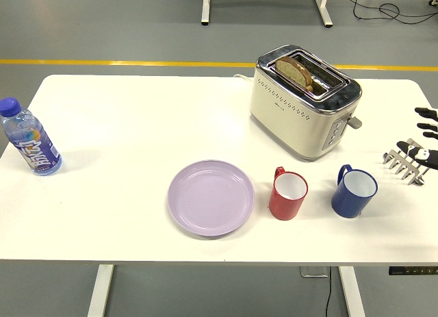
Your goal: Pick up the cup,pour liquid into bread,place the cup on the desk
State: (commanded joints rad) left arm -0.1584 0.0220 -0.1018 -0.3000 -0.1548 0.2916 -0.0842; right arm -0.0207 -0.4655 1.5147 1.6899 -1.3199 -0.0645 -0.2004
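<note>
A red cup [287, 194] stands upright on the white table [123, 125], handle toward the back. To its right a blue cup [354, 192] stands upright too. A slice of bread [295, 71] sticks up from a cream toaster [303, 101] behind the cups. My right hand [419, 153] enters at the right edge, level with the toaster's front, with its fingers spread and holding nothing, about a hand's width right of the blue cup. The left hand does not show.
A lilac plate [211, 197] lies left of the red cup. A blue-capped water bottle [31, 140] stands near the table's left edge. Beyond the table is grey floor with a yellow line [123, 62].
</note>
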